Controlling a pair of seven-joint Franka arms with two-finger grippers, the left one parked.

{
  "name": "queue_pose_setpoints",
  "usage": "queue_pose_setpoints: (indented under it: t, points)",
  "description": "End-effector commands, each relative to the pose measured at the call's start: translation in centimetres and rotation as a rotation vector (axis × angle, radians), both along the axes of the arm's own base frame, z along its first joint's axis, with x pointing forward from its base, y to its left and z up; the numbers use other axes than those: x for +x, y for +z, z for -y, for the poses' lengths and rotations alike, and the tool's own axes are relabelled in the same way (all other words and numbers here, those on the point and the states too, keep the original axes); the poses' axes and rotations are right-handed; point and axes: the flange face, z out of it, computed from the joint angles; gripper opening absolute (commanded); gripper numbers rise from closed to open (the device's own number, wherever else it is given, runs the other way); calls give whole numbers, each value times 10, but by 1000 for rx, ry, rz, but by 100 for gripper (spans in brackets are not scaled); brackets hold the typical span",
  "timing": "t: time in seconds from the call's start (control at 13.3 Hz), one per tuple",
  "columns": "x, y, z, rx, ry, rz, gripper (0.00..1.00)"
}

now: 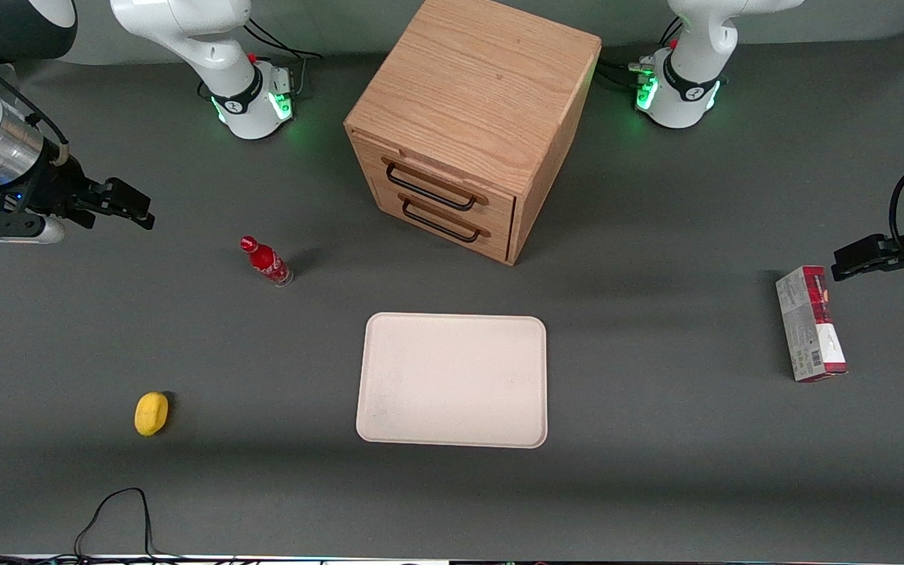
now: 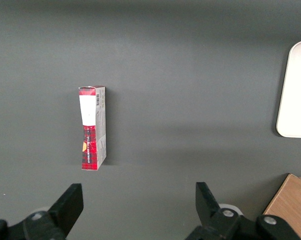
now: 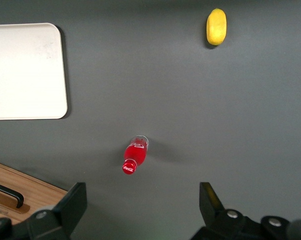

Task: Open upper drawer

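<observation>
- I see the upper drawer [image 1: 442,185], wide light oak with a long thin black bar handle [image 1: 430,187], shut flush in the wooden cabinet [image 1: 474,94], well apart from my jaws.
- My right black two-finger gripper [image 3: 143,202] hangs over bare grey table [image 1: 656,439], fingers spread wide, holding nothing.
- A small upright red soda bottle [image 3: 134,155] stands near the jaws, between them and the cabinet.
- The yellow lemon [image 3: 216,26] and cream rectangular tray [image 3: 25,70] lie farther off.
</observation>
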Motion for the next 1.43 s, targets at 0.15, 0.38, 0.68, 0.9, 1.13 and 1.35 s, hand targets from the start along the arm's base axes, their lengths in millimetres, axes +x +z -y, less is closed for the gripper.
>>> queue_pose_setpoints:
  t: [0.15,0.38,0.68,0.9,1.13,1.35]
  points:
    - [3,4,-3,-16,-9,-3,100]
    - [14,9,-29,-2,25,9,100]
    - [8,5,-127,10,211,-3,100]
    - [-1,8,-209,32,371,-6,100]
    - [-17,-3,-277,79,633,-23,100]
    - [-28,-23,-319,274,805,-94,100]
